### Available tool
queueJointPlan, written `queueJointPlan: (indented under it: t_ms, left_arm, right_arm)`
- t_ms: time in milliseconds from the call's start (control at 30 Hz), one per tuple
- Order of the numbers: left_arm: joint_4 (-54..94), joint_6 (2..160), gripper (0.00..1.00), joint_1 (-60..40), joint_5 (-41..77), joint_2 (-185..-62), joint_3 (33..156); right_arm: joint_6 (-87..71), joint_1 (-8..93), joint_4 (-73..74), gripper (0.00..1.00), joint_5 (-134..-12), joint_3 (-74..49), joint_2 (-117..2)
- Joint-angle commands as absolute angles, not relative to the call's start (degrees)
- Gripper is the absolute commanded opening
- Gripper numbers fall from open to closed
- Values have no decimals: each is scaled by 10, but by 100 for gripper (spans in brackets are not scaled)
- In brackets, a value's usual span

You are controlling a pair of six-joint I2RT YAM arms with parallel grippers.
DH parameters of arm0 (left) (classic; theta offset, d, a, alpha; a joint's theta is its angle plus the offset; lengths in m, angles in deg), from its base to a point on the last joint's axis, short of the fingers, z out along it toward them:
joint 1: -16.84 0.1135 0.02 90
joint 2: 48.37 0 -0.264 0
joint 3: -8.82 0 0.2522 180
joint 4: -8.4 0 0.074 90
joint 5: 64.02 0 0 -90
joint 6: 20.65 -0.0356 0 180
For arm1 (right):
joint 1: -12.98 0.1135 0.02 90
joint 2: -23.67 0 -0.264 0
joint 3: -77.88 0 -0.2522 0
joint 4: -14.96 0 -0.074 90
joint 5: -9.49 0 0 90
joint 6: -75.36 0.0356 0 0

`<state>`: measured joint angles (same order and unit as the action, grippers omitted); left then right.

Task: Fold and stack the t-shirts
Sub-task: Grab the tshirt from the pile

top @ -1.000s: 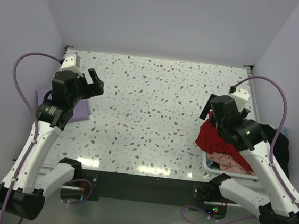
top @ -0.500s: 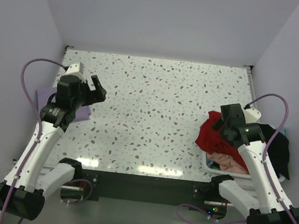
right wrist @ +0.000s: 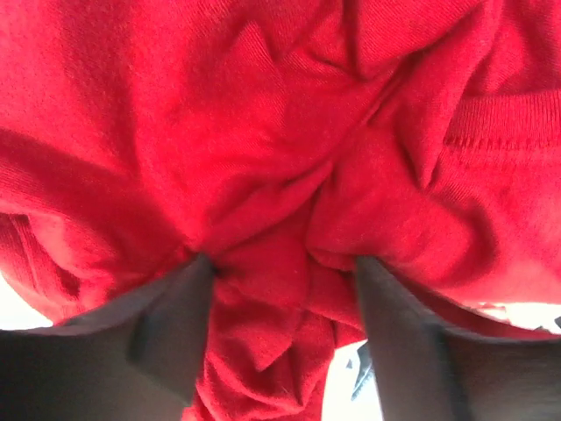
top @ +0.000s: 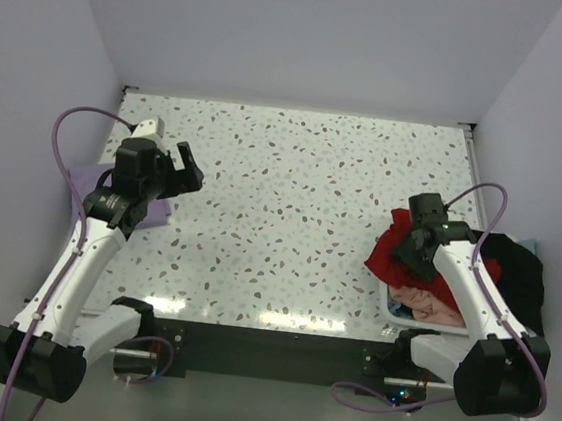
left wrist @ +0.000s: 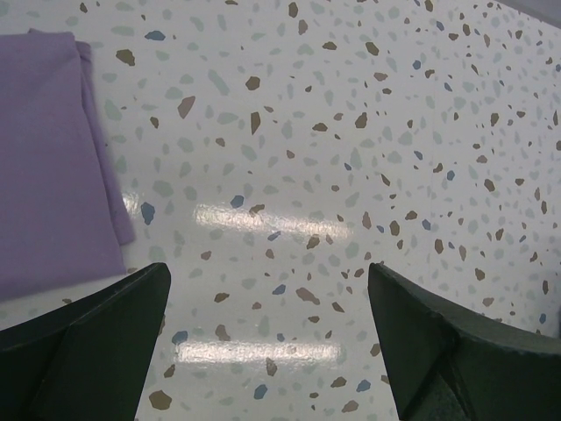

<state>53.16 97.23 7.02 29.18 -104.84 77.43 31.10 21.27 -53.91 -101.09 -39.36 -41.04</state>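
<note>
Red t-shirt lies bunched over the white basket at the right edge of the worktop. Right hand pushes into it, a fold between its fingers (pinched or not, I cannot tell). Left hand hangs spread wide beside the folded lavender t-shirt.

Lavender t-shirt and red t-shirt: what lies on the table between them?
Nothing: the top external view shows only bare speckled table between the lavender t-shirt and the red t-shirt.
</note>
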Motion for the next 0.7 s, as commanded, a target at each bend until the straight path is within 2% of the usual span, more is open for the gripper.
queueJointPlan:
  t_ms: [0, 33, 100, 133, 233, 533, 667]
  left_arm:
    - [527, 961, 100, 69, 287, -1043, 794]
    - [527, 961, 100, 69, 288, -1042, 793]
    - [523, 958, 100, 69, 288, -1043, 790]
    - [521, 957, 100, 69, 286, -1044, 790]
    - [512, 955, 100, 69, 277, -1053, 793]
    - [501, 957, 100, 69, 270, -1071, 803]
    - [498, 955, 100, 69, 269, -1064, 794]
  right_arm:
    - [299, 204, -511, 57, -993, -384, -415]
    - [297, 203, -513, 40, -995, -375, -409]
    - [290, 200, -524, 28, -998, -363, -403]
    - [288, 198, -530, 16, -998, -347, -399]
    - [281, 199, -562, 0, -996, -304, -391]
    - [221, 198, -645, 0, -1029, -63, -371]
    - [189, 199, -606, 0, -961, 5, -374]
